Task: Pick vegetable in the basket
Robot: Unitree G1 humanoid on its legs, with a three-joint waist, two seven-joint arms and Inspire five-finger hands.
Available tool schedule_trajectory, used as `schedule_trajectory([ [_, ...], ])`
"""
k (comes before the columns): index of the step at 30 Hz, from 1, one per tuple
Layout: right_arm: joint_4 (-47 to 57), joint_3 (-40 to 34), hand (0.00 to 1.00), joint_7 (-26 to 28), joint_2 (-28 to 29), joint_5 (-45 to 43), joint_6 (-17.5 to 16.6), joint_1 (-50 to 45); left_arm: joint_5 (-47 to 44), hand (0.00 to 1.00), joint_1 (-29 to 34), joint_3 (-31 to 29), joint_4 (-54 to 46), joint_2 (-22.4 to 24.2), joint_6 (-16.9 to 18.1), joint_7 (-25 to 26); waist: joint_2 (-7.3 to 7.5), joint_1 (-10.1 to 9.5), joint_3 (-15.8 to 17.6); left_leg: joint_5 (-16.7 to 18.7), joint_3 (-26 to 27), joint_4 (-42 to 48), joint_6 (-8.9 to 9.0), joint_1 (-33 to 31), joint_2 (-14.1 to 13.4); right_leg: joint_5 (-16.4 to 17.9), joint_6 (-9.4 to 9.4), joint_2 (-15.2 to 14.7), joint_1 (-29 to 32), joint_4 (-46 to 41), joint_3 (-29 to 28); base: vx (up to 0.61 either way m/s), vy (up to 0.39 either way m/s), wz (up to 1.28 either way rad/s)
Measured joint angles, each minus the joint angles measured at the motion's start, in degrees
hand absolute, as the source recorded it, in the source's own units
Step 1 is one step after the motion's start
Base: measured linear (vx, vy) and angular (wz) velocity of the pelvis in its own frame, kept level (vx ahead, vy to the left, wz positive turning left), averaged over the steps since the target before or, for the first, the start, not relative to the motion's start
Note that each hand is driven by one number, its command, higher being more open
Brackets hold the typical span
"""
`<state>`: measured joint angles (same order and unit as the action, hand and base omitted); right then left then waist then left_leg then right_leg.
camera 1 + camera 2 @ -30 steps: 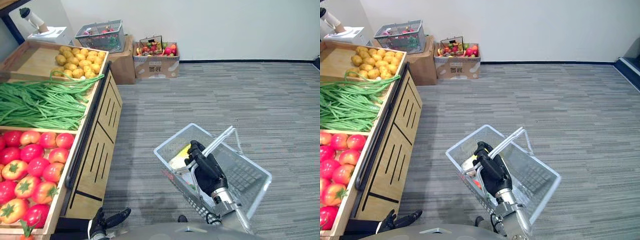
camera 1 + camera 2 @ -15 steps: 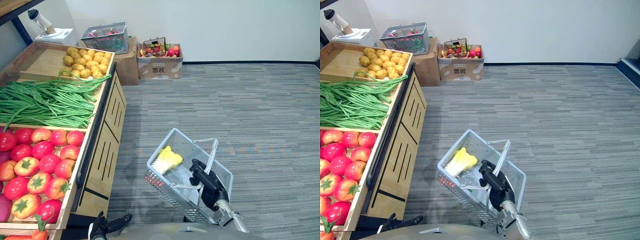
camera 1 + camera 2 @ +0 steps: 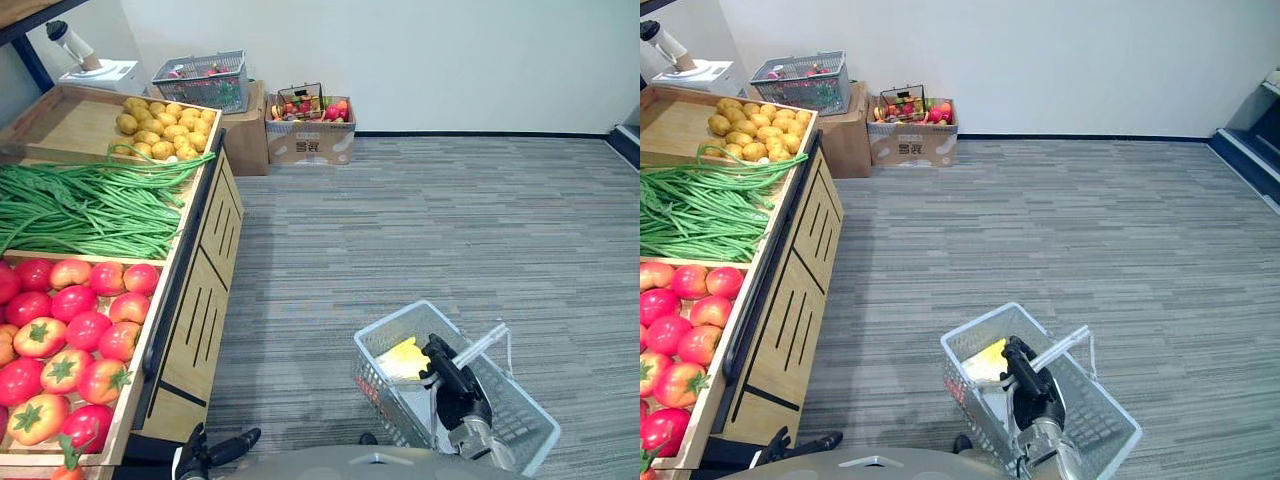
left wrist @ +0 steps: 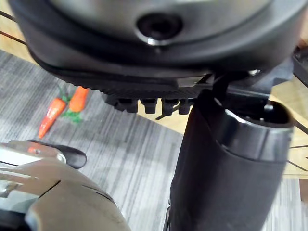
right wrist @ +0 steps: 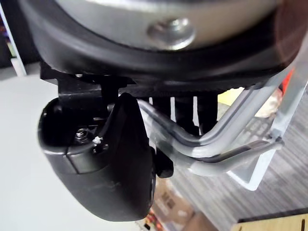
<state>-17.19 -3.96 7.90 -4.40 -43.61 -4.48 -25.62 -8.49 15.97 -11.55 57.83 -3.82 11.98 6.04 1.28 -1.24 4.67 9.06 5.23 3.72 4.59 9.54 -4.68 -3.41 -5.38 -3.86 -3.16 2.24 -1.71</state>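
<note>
A grey wire basket (image 3: 388,322) hangs low at my right, over the carpet. My right hand (image 3: 457,385) is shut on its two raised handles (image 3: 482,344). In the right wrist view the handles (image 5: 231,130) pass under the curled fingers, beside the thumb (image 5: 110,159). A yellow item (image 3: 407,356) lies inside the basket at its far-left corner; what it is I cannot tell. My left hand (image 3: 216,449) hangs low beside the wooden stand (image 3: 195,300), fingers relaxed and holding nothing. The stand carries tomatoes (image 3: 70,320), green beans (image 3: 90,205) and potatoes (image 3: 165,130).
Two carrots (image 4: 62,108) lie on the carpet near my left hand. Against the back wall a cardboard box (image 3: 310,140) holds mixed produce, and another wire basket (image 3: 205,80) rests on a second box. A white appliance (image 3: 95,70) stands behind the stand.
The whole view has shifted. The basket has swung in my right hand, first toward the stand, then out to the right and lower. The grip on the handles has held.
</note>
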Motion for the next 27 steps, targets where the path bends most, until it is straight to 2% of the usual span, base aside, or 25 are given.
schedule_trajectory([
  [15, -16.8, -8.1, 0.00, -3.8, 2.8, -0.6, -2.6, 2.4, -2.2, 1.00, 0.3, 0.6, 0.1, 0.4, 0.0, 0.5, -0.38, -0.06, -0.1, 0.0, 0.6, -1.0, 0.00, 1.6, 0.0, 0.0, -0.05, 0.0, -1.3, 0.5, 0.0, 0.00, 0.001, -0.01],
  [27, -18.6, -10.1, 0.00, -5.0, 4.8, -0.7, -2.8, 3.2, -2.7, 1.00, 0.3, 1.3, 0.2, 0.7, 0.1, 1.0, -0.69, -0.04, -0.2, 0.1, 0.8, -1.1, -0.01, 1.8, 0.0, 0.0, -0.06, 0.1, -1.6, 0.7, -0.1, 0.00, 0.000, 0.00],
])
